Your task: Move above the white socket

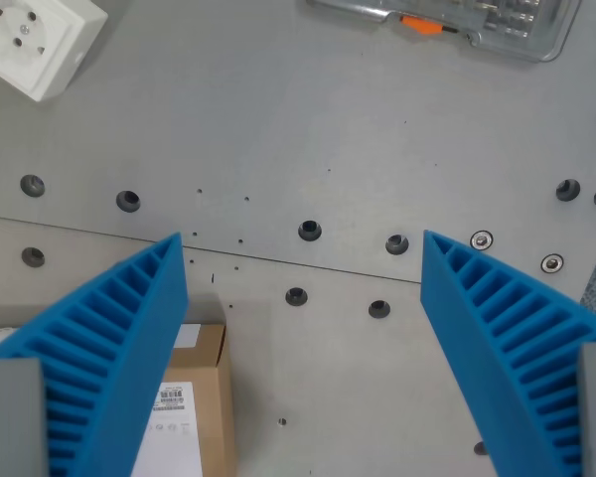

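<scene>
Hand: the hand (303,248) has blue ribbed fingers (119,348) spread wide, holding nothing.
White socket: the white socket (35,40) is top left, cut by the frame edge.
Open room: bare grey desk (308,129) between.
Box: the cardboard box (194,407) has an unreadable label.

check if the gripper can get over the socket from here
Probably yes. The socket lies at the wrist view's top left, with only bare table between it and the open gripper. The box sits out of that path.

Table (318,119): grey metal plates, one seam (278,260) running across, scattered bolt holes (310,231), two screws (482,240); even, soft light.
</scene>
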You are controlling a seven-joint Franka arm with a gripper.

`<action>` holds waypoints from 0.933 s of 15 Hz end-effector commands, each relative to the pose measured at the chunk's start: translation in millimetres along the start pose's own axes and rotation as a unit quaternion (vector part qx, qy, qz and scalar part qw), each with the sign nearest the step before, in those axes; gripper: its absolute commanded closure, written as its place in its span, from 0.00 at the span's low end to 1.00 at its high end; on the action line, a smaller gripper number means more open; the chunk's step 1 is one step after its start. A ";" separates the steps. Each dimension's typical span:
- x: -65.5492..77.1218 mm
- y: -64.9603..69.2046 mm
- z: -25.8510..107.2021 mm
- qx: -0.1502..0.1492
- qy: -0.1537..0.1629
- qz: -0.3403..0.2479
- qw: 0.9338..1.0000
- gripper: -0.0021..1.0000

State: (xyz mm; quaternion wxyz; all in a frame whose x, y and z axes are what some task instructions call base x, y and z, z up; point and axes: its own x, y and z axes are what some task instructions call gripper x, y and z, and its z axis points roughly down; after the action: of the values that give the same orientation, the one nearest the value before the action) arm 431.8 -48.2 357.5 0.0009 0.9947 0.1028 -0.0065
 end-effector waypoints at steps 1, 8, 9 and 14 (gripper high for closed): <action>-0.3 0.0 -2.8 -0.001 0.003 0.000 1.000 0.00; 0.4 -2.0 -0.5 -0.001 0.005 -0.020 1.000 0.00; 0.6 -2.9 0.6 -0.001 0.005 -0.027 1.000 0.00; 2.5 -9.6 9.4 -0.002 0.017 -0.066 0.998 0.00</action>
State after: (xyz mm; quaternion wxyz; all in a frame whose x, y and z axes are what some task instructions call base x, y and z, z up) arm 433.5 -40.0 350.7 0.0011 0.9924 0.1226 -0.0122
